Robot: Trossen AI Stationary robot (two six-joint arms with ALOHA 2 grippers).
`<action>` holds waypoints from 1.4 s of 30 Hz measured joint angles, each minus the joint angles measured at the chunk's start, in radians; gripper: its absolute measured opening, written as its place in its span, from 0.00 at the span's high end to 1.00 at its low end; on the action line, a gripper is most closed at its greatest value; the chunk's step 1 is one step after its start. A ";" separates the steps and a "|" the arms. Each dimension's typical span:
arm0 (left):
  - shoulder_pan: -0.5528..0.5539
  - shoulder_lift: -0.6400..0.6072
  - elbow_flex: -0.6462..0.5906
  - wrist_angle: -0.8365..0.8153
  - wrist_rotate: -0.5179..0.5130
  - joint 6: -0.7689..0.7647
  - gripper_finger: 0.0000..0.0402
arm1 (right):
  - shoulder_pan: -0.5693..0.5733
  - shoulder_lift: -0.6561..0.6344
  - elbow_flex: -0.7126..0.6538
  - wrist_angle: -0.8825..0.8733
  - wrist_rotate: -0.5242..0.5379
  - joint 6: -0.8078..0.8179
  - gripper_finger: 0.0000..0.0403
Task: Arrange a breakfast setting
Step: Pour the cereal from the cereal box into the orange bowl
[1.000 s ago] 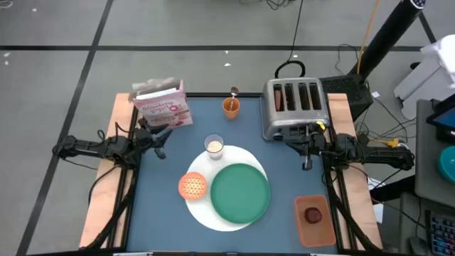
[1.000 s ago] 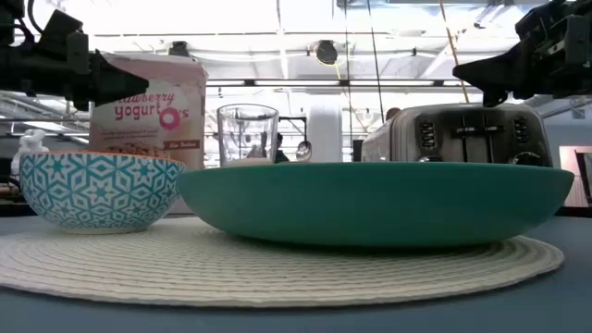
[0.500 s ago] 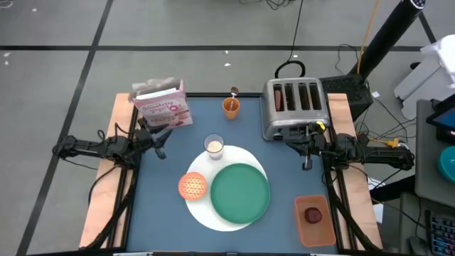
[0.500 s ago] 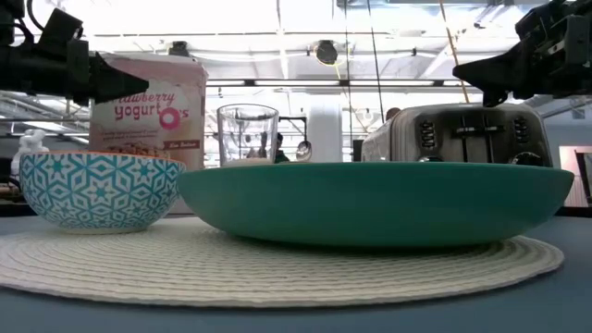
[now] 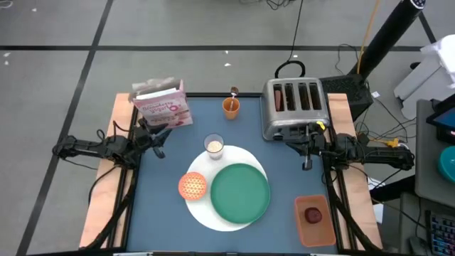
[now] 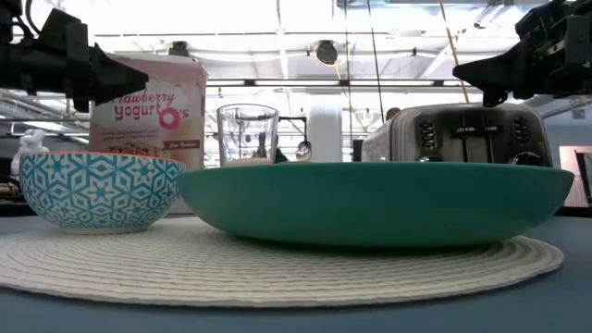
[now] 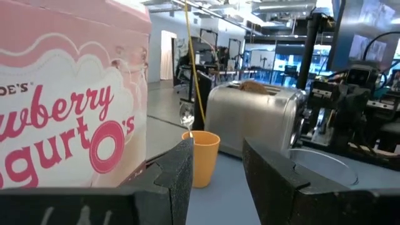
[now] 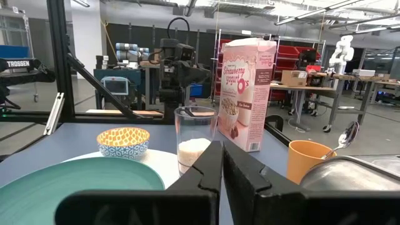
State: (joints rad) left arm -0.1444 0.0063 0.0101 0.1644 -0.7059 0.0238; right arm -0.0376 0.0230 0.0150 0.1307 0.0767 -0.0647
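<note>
A round white mat [image 5: 202, 208] lies mid-table and carries a large green plate [image 5: 240, 192], a small bowl [image 5: 193, 185] that is orange inside, and a glass of milk [image 5: 214, 145] at its far edge. The pink cereal box [image 5: 162, 105] stands at the far left. A spoon [image 8: 349, 134] stands in an orange cup [image 5: 231, 107]. A brown bagel [image 7: 253, 86] sticks out of a toaster slot. A dark red fruit [image 5: 313, 214] lies in the orange tray [image 5: 323, 231]. My left gripper [image 7: 217, 156] is open and empty, just near of the cereal box. My right gripper [image 8: 222, 153] is shut and empty, near the toaster's front.
The silver four-slot toaster [image 5: 293, 107] stands at the far right. The orange tray sits at the near right corner. Bare blue tabletop [image 5: 160, 206] lies left of the mat and between the mat and the far edge.
My left gripper has not moved, staying open. Nothing on the table has moved.
</note>
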 joint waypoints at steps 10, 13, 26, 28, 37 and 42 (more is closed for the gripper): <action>0.000 0.000 0.000 0.050 0.000 -0.030 0.64 | 0.000 0.000 0.000 0.000 0.000 0.000 0.97; 0.000 0.000 0.000 0.087 0.000 -0.050 0.64 | 0.000 0.000 0.000 0.000 0.000 0.000 0.97; 0.000 0.000 0.000 0.102 -0.052 -0.240 0.33 | 0.000 0.000 0.000 0.000 0.000 0.000 0.97; 0.000 0.000 0.000 0.113 -0.051 -0.262 0.29 | 0.000 0.000 0.000 0.000 0.000 0.000 0.97; 0.000 0.080 0.002 0.372 0.159 -0.339 0.26 | 0.000 0.000 0.000 0.000 0.000 0.000 0.97; 0.000 0.258 0.094 0.400 0.162 -0.314 0.26 | 0.000 0.000 0.000 0.000 0.000 0.000 0.97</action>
State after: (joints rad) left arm -0.1444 0.2647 0.1038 0.5645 -0.5442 -0.2898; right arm -0.0376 0.0227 0.0151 0.1307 0.0768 -0.0647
